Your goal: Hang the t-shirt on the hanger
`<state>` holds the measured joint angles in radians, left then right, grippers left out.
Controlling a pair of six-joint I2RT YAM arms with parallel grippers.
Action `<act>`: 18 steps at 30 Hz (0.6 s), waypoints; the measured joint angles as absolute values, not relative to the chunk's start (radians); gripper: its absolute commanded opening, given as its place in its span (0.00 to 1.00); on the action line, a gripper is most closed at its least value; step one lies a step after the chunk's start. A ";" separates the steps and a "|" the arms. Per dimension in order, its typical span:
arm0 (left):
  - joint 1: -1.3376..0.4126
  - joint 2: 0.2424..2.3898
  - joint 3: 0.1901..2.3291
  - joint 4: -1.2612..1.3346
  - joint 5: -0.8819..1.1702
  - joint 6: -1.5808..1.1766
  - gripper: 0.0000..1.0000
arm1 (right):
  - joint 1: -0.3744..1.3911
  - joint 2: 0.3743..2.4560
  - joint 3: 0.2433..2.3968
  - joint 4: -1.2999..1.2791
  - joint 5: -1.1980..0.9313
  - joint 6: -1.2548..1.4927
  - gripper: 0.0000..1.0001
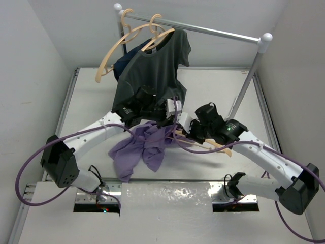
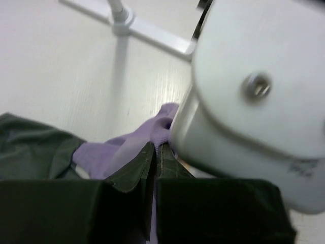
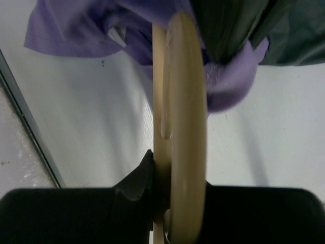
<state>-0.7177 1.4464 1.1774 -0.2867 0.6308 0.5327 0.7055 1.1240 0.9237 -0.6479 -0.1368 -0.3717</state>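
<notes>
White bench (image 1: 218,86) and plain white walls fill my top view, with a chrome clothes rail (image 1: 218,31) crossing the back. On that rail I see a dark grey t-shirt (image 1: 152,71) on one wooden hanger, and a hanger (image 1: 109,61) to its left holding a navy garment (image 1: 124,63).

The t-shirt (image 1: 134,152) is a lavender heap in front of the arm bases. Most of it lies crumpled on the bench, and its upper edge is lifted towards the two wrists where they meet in the middle.

On the left wrist feed, the left end effector (image 2: 155,152) is closed almost completely, with its dark fingers (image 2: 127,203) pinching a fold of lavender cloth between the tips. A white housing (image 2: 254,101) crowds the right of that view, and I cannot tell exactly what part it is.

On the right wrist feed, the right end effector (image 3: 177,188) is clamped on the hanger (image 3: 183,101), which I see edge-on, pale tan and pointing straight away from the camera. Its far end runs into the lavender fabric, which bunches on both sides of the wood. From above, the hanger sits low over the bench, just right of the t-shirt.
</notes>
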 measured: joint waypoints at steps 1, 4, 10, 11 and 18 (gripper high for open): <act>-0.727 1.446 1.187 -0.293 0.642 0.522 0.00 | 0.711 1.124 0.922 -0.644 -0.137 -0.376 0.00; -0.733 1.447 1.220 -0.293 0.673 0.479 0.00 | 0.715 1.115 0.922 -0.638 -0.132 -0.411 0.00; -0.741 1.456 1.267 -0.233 0.715 0.406 0.00 | 0.759 1.086 0.915 -0.644 -0.121 -0.506 0.00; -0.739 1.459 1.271 -0.225 0.720 0.402 0.26 | 0.764 1.087 0.915 -0.655 -0.123 -0.519 0.00; -0.724 1.493 1.279 -0.206 0.728 0.395 0.81 | 0.770 1.079 0.807 -0.619 -0.201 -0.559 0.00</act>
